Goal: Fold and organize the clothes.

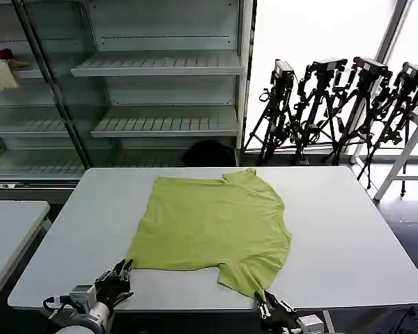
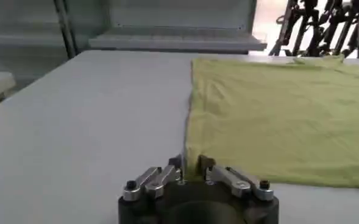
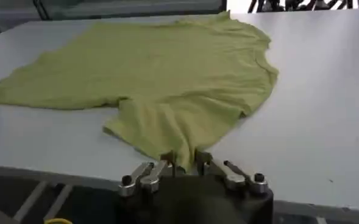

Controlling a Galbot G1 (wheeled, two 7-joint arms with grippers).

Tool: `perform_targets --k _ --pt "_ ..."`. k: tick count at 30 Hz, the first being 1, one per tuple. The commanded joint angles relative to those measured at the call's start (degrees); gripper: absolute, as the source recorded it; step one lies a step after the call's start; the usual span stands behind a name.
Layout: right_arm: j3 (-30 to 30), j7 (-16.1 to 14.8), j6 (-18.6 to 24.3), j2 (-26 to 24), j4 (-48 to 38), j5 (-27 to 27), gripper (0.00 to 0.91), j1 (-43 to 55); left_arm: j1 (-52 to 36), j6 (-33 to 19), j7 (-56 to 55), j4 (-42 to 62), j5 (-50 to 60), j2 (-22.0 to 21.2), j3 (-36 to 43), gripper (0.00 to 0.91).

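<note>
From the head view, the lime T-shirt [image 1: 212, 223] lies spread flat on the white table [image 1: 348, 236], plain side up, collar toward the robot's right and hem toward the robot's left. No fold is made yet, so nearly all of the task is left: what looks done is the spreading and the two corner grips. The left gripper [image 1: 122, 273] sits at the near left hem corner, and the right gripper [image 1: 263, 298] sits at the near table edge on the tip of the near sleeve. Bare table runs wide to the left and right of the shirt, widest to the right, so there is open room to carry cloth over. The near edge is the tight one, as both grippers work almost at it. Behind the table stand empty shelves [image 1: 160, 66] and a row of tripods [image 1: 334, 104], well apart from the work.

In the left wrist view, the left gripper [image 2: 189, 163] has its fingers [image 2: 205, 162] narrow, pinching the hem corner of the T-shirt [image 2: 277, 115]. The hem runs straight away from it, with bare table alongside.

In the right wrist view, the right gripper [image 3: 186, 159] has its fingers [image 3: 202, 159] drawn close on the sleeve of the T-shirt [image 3: 161, 67], which bunches toward them just at the table's near lip.
</note>
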Motion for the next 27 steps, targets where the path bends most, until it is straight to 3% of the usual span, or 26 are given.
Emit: perform_targets --k 1,11,19,27 --pt "0.25 -0.15 0.03 0.03 0.78 -1.02 0.0 0.86 0.1 -0.64 0.82 -1.15 -0.04 0.09 0.17 0.01" --pt "4.2 -3.72 0.05 -0.38 4.1 -3.09 0.0 5.34 -2.27 -2.17 0.52 -7.38 -5.25 2.42 -1.96 0.01" --pt "6.83 -6.07 0.03 -0.73 0.06 -1.96 0.0 13.09 -12.14 -1.78 -3.09 -5.67 -9.33 3.57 -1.39 0.01" --pt "8.23 -16.68 0.06 -1.27 -9.35 -3.89 0.0 22.36 -21.05 -2.14 -6.91 1.85 -8.49 0.26 4.47 0.01"
